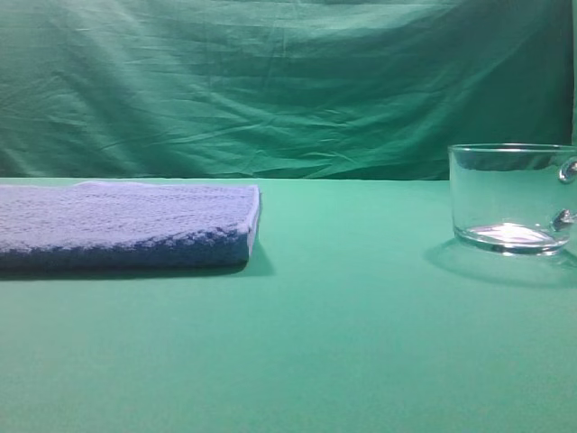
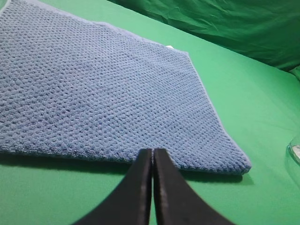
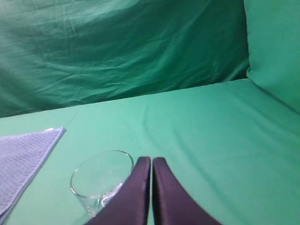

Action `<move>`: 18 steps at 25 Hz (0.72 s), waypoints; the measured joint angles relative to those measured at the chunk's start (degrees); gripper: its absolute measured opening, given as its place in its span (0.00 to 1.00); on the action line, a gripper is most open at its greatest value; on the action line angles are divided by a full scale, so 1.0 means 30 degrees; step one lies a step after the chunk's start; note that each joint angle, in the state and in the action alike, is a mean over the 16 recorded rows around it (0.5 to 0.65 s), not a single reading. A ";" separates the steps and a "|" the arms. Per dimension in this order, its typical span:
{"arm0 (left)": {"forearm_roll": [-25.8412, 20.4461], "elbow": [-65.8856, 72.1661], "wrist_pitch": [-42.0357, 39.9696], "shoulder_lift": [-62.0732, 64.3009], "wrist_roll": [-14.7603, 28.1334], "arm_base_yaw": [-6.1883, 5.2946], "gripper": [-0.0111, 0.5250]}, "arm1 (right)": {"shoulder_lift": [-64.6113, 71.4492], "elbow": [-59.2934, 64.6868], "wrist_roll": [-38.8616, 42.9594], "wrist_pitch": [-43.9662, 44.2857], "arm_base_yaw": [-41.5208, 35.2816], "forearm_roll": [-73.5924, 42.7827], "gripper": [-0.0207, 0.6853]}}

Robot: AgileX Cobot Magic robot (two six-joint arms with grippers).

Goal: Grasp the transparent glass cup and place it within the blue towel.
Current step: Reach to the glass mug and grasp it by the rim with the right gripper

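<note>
The transparent glass cup (image 1: pixel 509 198) stands upright on the green table at the right of the exterior high view, its handle at the frame's right edge. In the right wrist view the glass cup (image 3: pixel 100 180) sits just left of my right gripper (image 3: pixel 152 161), which is shut and empty. The blue towel (image 1: pixel 126 225) lies flat at the left. In the left wrist view the blue towel (image 2: pixel 103 89) fills the frame ahead of my left gripper (image 2: pixel 153 152), shut with nothing in it. Neither gripper shows in the exterior high view.
A green cloth backdrop (image 1: pixel 288 81) hangs behind the green table (image 1: pixel 343 343). A sliver of the cup's rim (image 2: pixel 295 150) shows at the right edge of the left wrist view. A green side wall (image 3: pixel 276 42) rises at the right.
</note>
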 joint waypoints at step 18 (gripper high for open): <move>0.0000 0.0000 0.0000 0.0000 0.0000 0.0000 0.02 | 1.3438 -0.7576 -0.3520 0.7097 0.1274 -0.0996 0.03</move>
